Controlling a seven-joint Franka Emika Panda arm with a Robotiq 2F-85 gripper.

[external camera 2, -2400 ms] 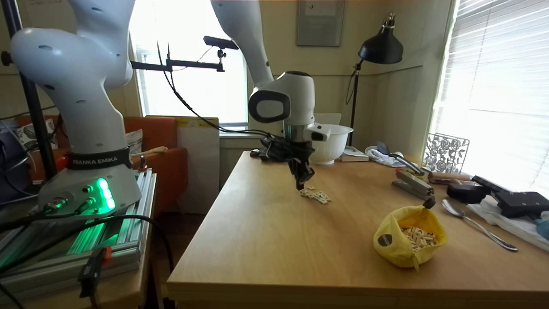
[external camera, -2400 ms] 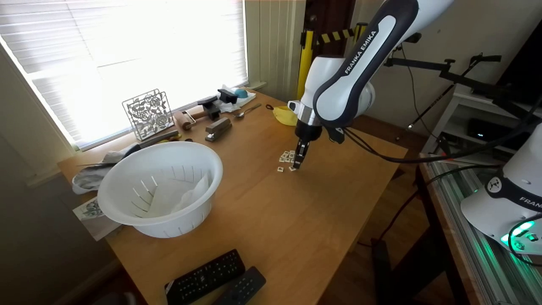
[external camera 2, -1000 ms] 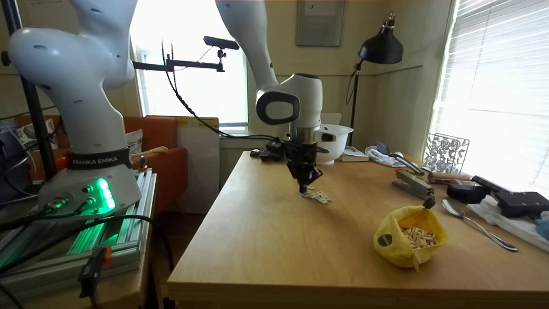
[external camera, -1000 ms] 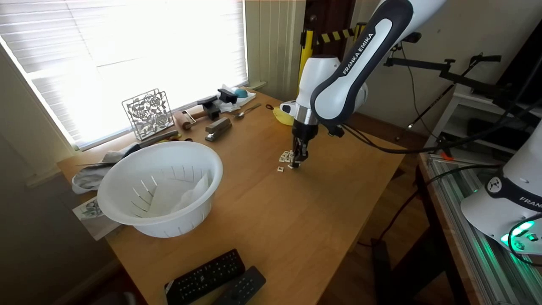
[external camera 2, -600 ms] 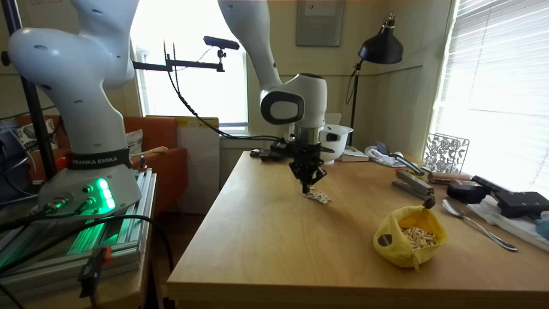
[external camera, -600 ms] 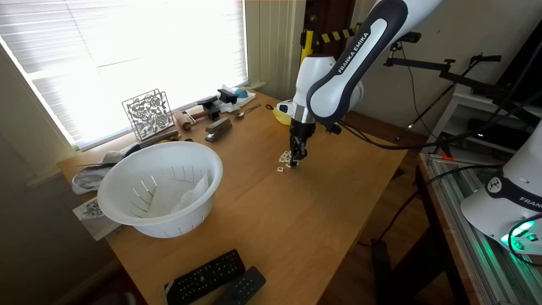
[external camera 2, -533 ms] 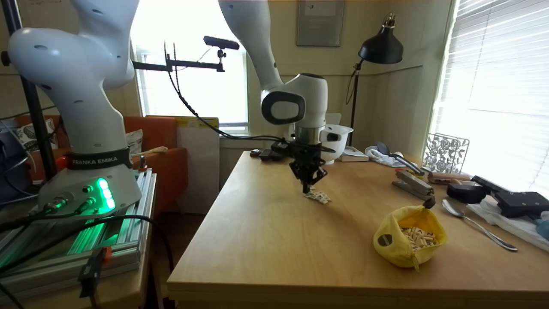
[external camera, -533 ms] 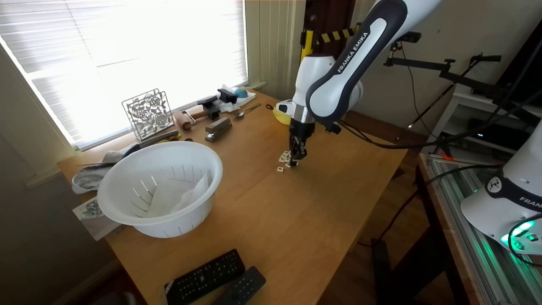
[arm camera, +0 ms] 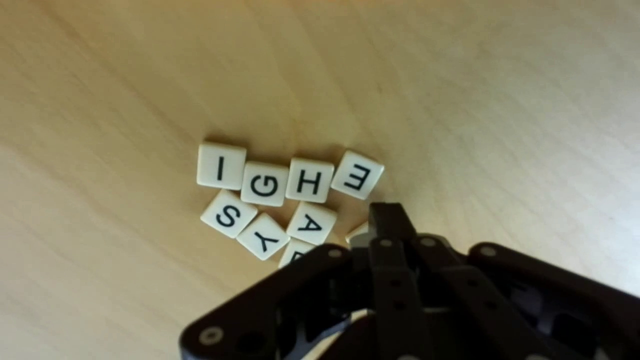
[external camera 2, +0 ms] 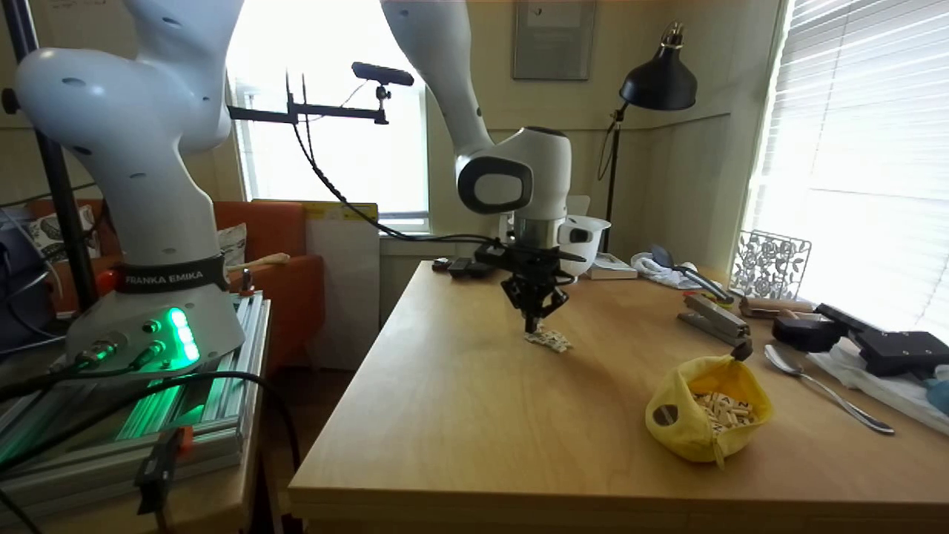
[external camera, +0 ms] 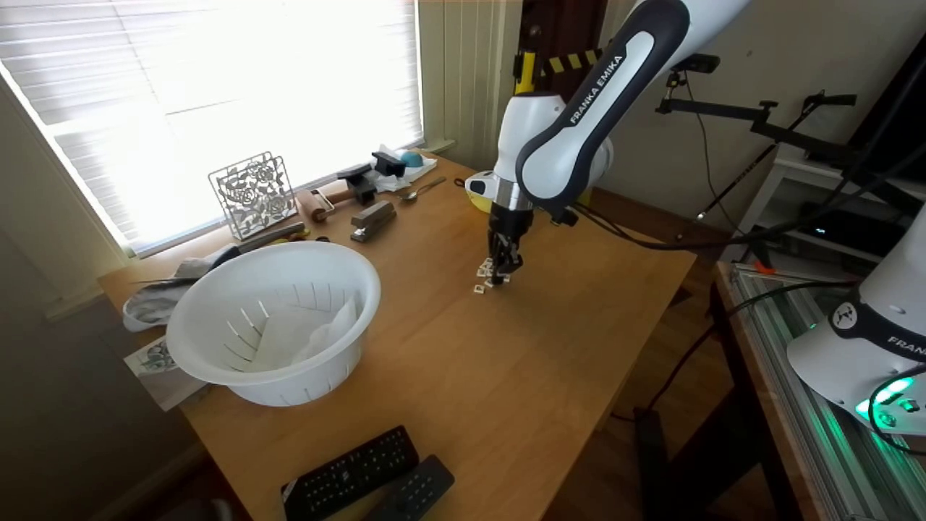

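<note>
Wrist view: claw (arm camera: 390, 216) fingers together, nothing seen between them. From its tip: E tile (arm camera: 357, 175) at eleven o'clock, near; mostly hidden tile (arm camera: 357, 232) at eight — touching or not, cannot tell. Other letter tiles (arm camera: 310, 223) on desk (arm camera: 125, 100) toward eight through ten — top row's long axis running nine to three. Count: seven tiles whole, two part-covered. In exterior view, one yellow bag (external camera 2: 686, 441) at four o'clock from claw; in exterior view, two remotes (external camera: 354, 474) at seven.

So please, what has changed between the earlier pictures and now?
In an exterior view, the black fingers moved left, and a small square white letter tile slid left beside them. Nothing was visibly gripped or released. The round white slotted bowl and open yellow bag stayed.
</note>
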